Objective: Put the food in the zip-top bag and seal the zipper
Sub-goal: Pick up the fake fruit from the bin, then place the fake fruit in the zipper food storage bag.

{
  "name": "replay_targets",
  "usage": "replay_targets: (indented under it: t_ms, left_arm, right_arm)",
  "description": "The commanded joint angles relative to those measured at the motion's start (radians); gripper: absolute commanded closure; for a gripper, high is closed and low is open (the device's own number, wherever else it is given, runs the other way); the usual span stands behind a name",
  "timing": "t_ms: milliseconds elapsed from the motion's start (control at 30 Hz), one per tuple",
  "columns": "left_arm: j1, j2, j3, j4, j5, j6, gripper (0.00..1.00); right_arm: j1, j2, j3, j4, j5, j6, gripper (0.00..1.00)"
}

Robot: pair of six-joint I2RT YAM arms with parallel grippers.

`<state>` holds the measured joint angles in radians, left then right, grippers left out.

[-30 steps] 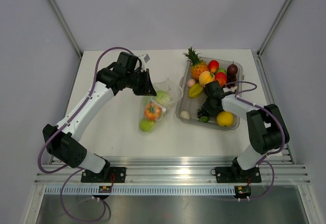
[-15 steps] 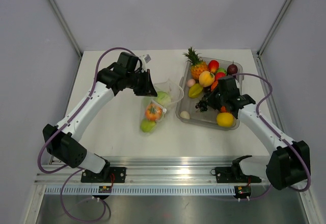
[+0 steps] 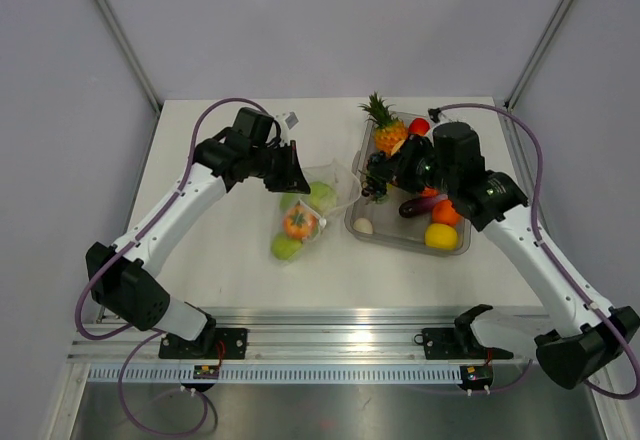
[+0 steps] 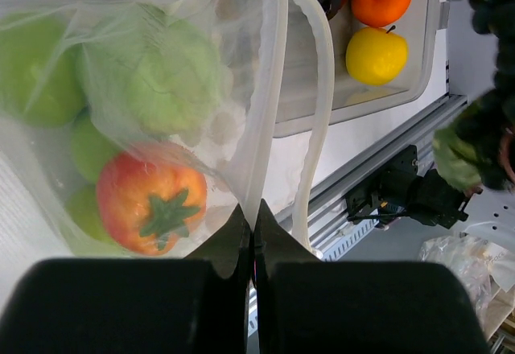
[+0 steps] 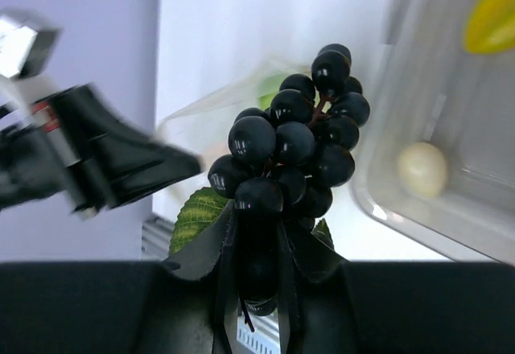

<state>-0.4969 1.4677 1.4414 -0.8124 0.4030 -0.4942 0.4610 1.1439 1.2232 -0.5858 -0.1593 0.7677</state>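
I'm in the loading step. My right gripper (image 5: 256, 245) is clamped on the leafy end of the dark grapes (image 5: 294, 149), which hang in the air over the 9 o'clock rim of the tray (image 3: 455, 248), clear of the fruit left there. My left gripper (image 4: 251, 227) is clenched on one lip of the zip-top bag (image 4: 241, 24), lifting the mouth so it gapes toward 3 o'clock, just beside the tray. Inside lie a cabbage (image 4: 161, 80), green apples (image 4: 32, 72) and an orange-red piece (image 4: 153, 201). Next, I judge, I must carry the grapes toward 8 o'clock over the raised lip, lower them into the opening, and only then let go. The mouth is floppy, so the leaves could snag it. The zipper (image 4: 323, 104) is not yet sealed.
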Motion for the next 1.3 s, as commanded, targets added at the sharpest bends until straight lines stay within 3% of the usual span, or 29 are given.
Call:
replay_targets:
  t_ms: [0,267,533,1000,1267]
  left_arm:
    - [-0.006,-0.04,-0.004,0.059,0.034,0.011,1.0]
    - [-0.005,-0.04,0.024,0.025,0.019,0.042,1.0]
    - [-0.005,-0.05,0.031,0.018,0.023,0.052,1.0]
    - [-0.006,-0.118,-0.002,0.016,0.086,0.138,1.0]
    - [-0.019,-0.113,-0.009,-0.025,0.082,0.213,1.0]
  right_arm:
    - [0.103,0.048,0.123,-0.016,-0.019,-0.059,0.88]
    - [0.199,0.189,0.134,0.098,-0.107,-0.021,0.88]
    - [0.197,0.272,0.127,0.126,-0.241,0.057,0.87]
    - [0.143,0.494,0.237,0.171,-0.33,0.14,0.85]
    - [0.119,0.513,0.263,0.192,-0.362,0.168,0.86]
